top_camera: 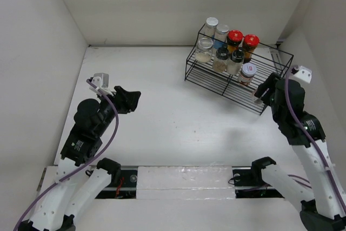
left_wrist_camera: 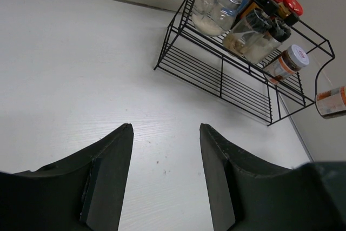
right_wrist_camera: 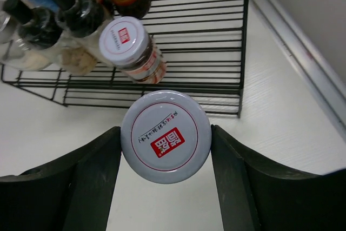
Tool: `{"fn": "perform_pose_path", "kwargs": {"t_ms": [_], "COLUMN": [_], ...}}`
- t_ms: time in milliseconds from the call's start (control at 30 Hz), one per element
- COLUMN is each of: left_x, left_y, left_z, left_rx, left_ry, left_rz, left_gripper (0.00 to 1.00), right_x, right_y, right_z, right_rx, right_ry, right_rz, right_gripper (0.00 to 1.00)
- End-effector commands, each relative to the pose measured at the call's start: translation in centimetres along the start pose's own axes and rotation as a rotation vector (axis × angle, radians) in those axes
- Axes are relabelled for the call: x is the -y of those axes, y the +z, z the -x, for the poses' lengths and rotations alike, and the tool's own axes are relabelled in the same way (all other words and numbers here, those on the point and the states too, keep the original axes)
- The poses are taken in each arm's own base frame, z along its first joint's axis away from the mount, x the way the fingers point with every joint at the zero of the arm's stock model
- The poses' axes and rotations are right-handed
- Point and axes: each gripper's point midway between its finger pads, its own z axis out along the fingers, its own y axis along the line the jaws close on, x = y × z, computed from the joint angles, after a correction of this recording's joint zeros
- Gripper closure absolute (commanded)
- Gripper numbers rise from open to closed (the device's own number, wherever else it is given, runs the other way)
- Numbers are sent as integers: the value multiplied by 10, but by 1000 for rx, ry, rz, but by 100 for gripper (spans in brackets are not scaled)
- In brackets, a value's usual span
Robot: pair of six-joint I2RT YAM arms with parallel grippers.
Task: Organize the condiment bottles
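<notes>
Condiment bottles (top_camera: 221, 58) are standing in two rows inside the black wire rack (top_camera: 273, 58) at the far right of the table (top_camera: 162, 106), and one more is being held just outside it. In the back row, two dark red-capped bottles (top_camera: 234, 39) are sitting side by side, with a silver-capped jar (top_camera: 211, 25) and a pale-capped jar (top_camera: 221, 31) lining up to their left. In the front row, a wide clear jar (top_camera: 204, 51) holding pale powder is sitting at the left end. Two black-topped bottles (top_camera: 236, 60) are standing next to it, and a small labelled jar (right_wrist_camera: 125, 39) with a white lid is closing the row on the right.

A second white-lidded jar (right_wrist_camera: 165, 136), its lid bearing a red logo, is hanging in the air just in front of the rack's front edge, toward its right end. The right gripper (right_wrist_camera: 165, 133) is gripping it, jaws spread fairly wide with both fingers (right_wrist_camera: 92, 177) pressing against the jar's sides. Its base is clear of the table.

Well apart from the rack, the left gripper (left_wrist_camera: 165, 133) is hovering over the left side of the table and pointing toward the rack, its jaws standing partly open with nothing between them.
</notes>
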Motion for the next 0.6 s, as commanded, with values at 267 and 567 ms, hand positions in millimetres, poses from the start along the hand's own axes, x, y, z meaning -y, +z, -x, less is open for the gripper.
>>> {"fn": "perform_pose_path", "kwargs": {"t_ms": [267, 567], "left_x": [-5, -8], "left_y": [16, 18], "left_z": [-9, -10], "left_rx": [-37, -41], "left_ry": [15, 15], "left_rz": [15, 28], "left_gripper": [53, 53], "right_x": [-12, -6], "right_y": [72, 129], "right_z": [93, 72], "right_rx": [237, 175], "right_ry": [43, 35], "right_rz": [-22, -34], "right_gripper": [53, 53]}}
